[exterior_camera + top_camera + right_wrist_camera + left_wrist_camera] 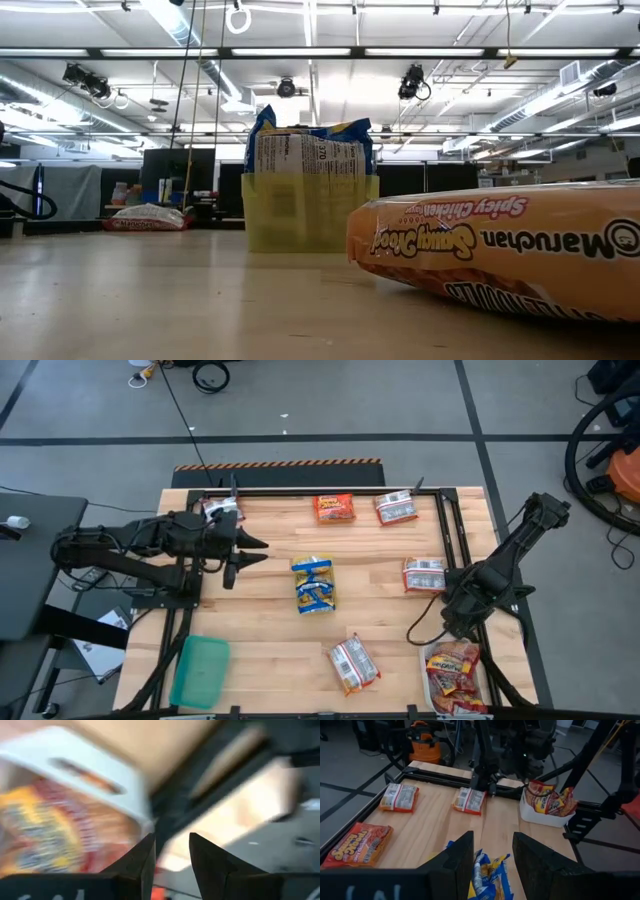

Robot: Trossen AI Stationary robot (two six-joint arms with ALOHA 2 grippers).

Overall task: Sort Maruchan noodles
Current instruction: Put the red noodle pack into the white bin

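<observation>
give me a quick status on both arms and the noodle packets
Left end effector open, empty, high up, left of blue-and-yellow packets. Right end effector open, empty, by white tray of orange packets. Five packets loose on table. Nothing in the way.

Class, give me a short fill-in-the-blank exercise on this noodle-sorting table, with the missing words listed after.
1. The white tray holds ____ packets.
2. The blue-and-yellow packets sit in a ____ tray.
3. The green tray holds ____ packets.
4. The open right claw is over the table's ____ edge.

Missing words: orange; yellow; no; right
</observation>
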